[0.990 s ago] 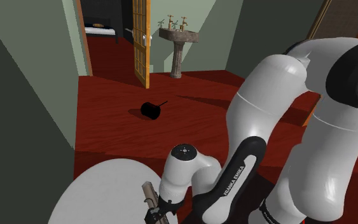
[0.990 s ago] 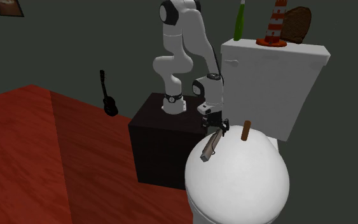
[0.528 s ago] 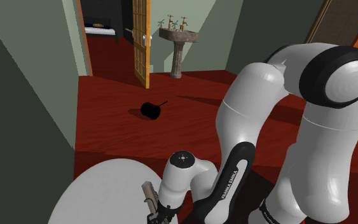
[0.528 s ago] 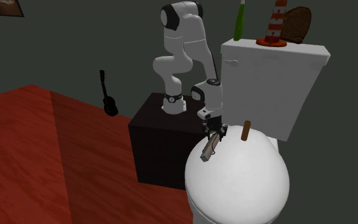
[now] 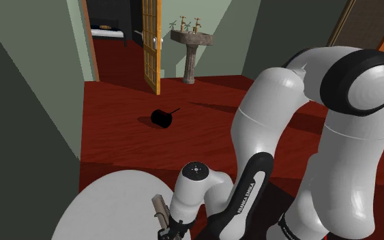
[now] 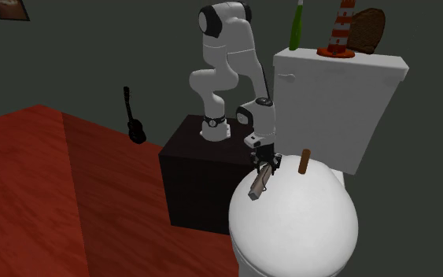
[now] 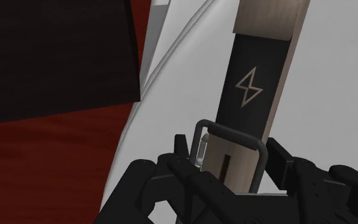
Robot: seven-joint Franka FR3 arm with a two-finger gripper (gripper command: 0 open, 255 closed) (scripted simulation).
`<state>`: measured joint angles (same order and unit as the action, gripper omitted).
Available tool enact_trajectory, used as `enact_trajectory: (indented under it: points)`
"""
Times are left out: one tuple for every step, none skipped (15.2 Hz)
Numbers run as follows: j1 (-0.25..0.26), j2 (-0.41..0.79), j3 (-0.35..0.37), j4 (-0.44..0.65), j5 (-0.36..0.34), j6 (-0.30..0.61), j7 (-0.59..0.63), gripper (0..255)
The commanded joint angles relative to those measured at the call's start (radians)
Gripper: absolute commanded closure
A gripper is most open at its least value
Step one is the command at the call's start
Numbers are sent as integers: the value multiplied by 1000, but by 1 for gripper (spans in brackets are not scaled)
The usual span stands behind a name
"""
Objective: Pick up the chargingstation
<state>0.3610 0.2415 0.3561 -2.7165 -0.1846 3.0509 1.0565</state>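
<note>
– Straddling the chargingstation (image 7: pixel 254 76) at its near end: black hand (image 7: pixel 229 162) open around it, fingers on both sides, a gap still showing at the slab's left edge.
– Looking like what?
– Long flat slab. Pale tan at both ends, black panel across the middle, thin outlined lightning bolt on the black. Grey metal loop over the near end, narrow slot cut into the tan beneath it.
– Sitting where?
– Over the white toilet lid (image 6: pixel 306 220), near the edge facing the dark stand (image 6: pixel 200 181). Tilted in the second exterior view: upper end between the fingers, lower end slanting down toward the lid. Touching the lid or just clear of it, impossible to tell.
– Anything close by?
– Short brown stick (image 6: pixel 305 161) upright on the lid, just beside the hand, toward the second exterior view's right. Behind, a white tank (image 6: pixel 330 102) carrying a green bottle (image 6: pixel 297 27), a red-and-white striped lighthouse (image 6: pixel 342 31) and a brown lump (image 6: pixel 367 30).
– Seen from the shoulder view?
– Tan end poking up beside the white wrist at the lid's rim. Beyond, red floor (image 5: pixel 136 143) with a black pan (image 5: pixel 161 118) well apart, then a pedestal sink (image 5: pixel 192 37) next to an open glazed door (image 5: pixel 152 48).
</note>
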Motion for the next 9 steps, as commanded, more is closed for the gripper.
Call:
enact_trajectory:
  points:
    - [1,-1,0,-1,0,1,1,255]
    - [-25,-19,31,-5,19,-14,-13,255]
    - [-52,-37,63,-9,42,-29,-29,255]
    - [-78,-56,95,-13,67,-44,-48,255]
    - [-102,-75,126,-16,96,-60,-69,255]
    - [-125,-94,157,-19,129,-75,-92,255]
    - [-145,-114,185,-22,164,-91,-117,255]
    - [-162,-135,210,-24,202,-108,-143,255]
    - [-175,-155,232,-25,240,-125,-170,255]
